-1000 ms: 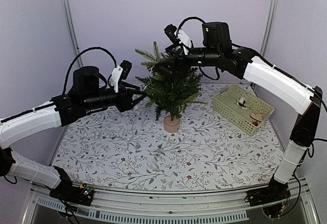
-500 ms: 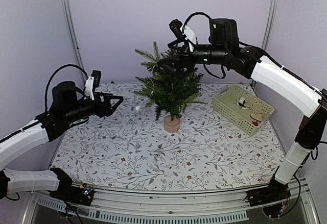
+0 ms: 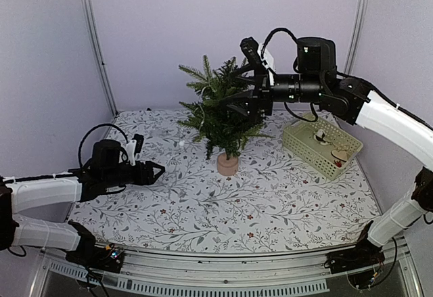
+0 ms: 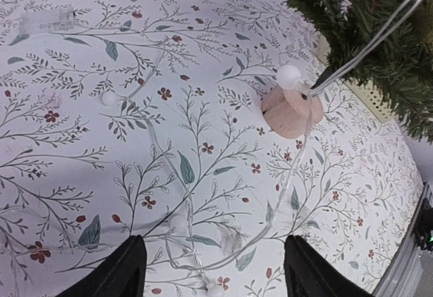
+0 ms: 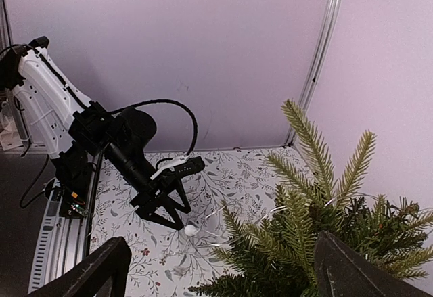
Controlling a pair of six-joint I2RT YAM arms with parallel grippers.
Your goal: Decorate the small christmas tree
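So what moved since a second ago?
The left pincer pulled away from the tree and dropped low over the table, toward the left. The right pincer slid a little rightward along the treetop, wide open. The tree and the basket stayed put.

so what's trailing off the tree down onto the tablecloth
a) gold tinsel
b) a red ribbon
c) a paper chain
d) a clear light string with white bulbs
d, a clear light string with small white bulbs runs from the small christmas tree down past its base onto the table.
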